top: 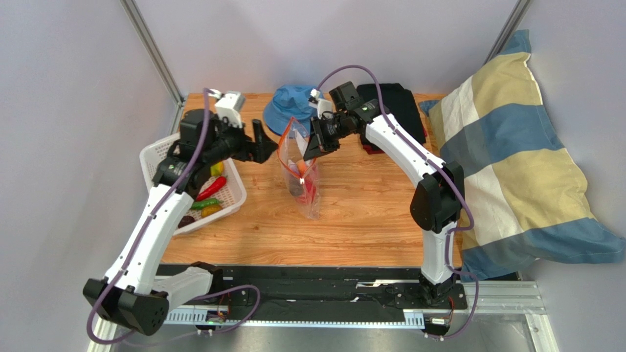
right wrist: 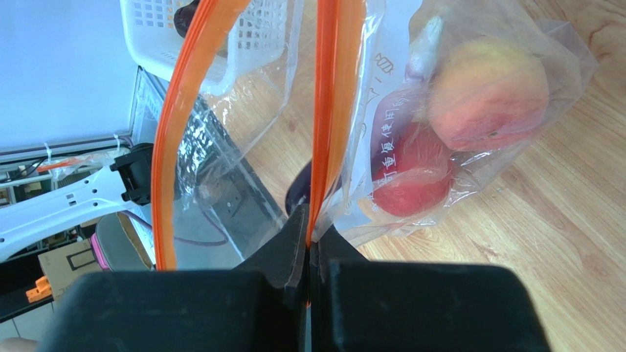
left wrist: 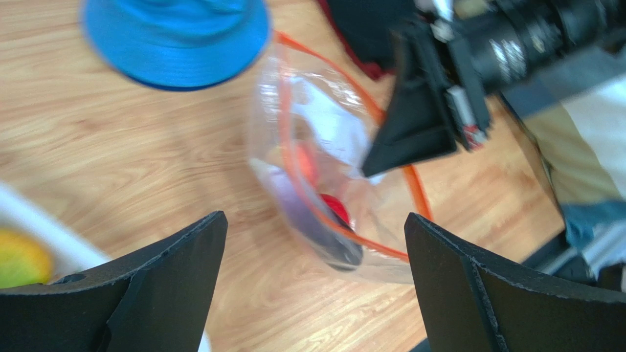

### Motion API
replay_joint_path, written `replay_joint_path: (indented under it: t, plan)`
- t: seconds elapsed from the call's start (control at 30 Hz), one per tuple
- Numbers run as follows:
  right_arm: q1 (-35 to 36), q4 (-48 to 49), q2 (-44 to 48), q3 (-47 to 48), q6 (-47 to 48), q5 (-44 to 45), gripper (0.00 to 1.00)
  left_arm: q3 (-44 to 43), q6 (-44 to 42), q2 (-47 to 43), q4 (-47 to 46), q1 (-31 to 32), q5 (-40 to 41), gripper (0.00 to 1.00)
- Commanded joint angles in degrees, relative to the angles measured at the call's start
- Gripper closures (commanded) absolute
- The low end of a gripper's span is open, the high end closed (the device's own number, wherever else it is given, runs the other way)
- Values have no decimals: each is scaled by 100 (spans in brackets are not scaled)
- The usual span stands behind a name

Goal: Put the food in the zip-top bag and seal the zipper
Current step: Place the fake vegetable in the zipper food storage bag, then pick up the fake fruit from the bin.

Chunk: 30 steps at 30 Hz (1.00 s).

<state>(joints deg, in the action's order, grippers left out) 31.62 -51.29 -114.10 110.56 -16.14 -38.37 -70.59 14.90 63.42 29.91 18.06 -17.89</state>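
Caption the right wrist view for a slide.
Right fingers pinch the orange-red zip strip of a clear crinkly plastic bag holding a toy peach and red apple.

Both arms (top: 143, 235) are white with black joints, black wedge fingers (left wrist: 147, 286), purple cables (top: 353, 67).

Bright, soft, even light fills all three views. From above, the picture is sharp, and the arms throw only faint shadows on the tabletop (top: 367, 213). The left wrist view is smeared by motion blur: the hat (left wrist: 176, 37) and the bag (left wrist: 323, 169) have soft edges, while the dark fingers (left wrist: 162, 286) of the left pincer (left wrist: 314, 227) look crisper. In the right wrist view, white glare lies on the bag's plastic, and the very near right pincer (right wrist: 308, 235) is a black, soft-edged mass.
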Motion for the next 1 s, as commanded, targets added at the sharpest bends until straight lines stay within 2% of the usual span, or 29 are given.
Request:
replay_joint_path:
  t: [0.0,0.07,0.1,0.2,0.3,0.43,0.63,0.97]
  plan:
    - [-24,84,371,53,146,67,100,-157,399,-242,568,-1118,-433,1]
    - [-33,75,363,44,164,75,100,-44,505,-199,752,-1602,-636,1]
    - [-24,75,363,44,164,75,100,9,523,-172,797,-2109,-663,1]
    - [-24,66,345,44,164,93,100,194,418,65,981,-2814,-375,11]
    - [-24,75,336,44,182,110,100,335,312,512,877,-3220,-50,13]
    - [-24,93,319,18,181,93,100,54,23,1582,525,-3362,338,15]
    - [-33,66,204,150,199,84,100,-761,110,2980,401,-3380,638,18]
    - [-50,40,231,202,287,189,100,-1203,224,4345,516,-3380,752,21]
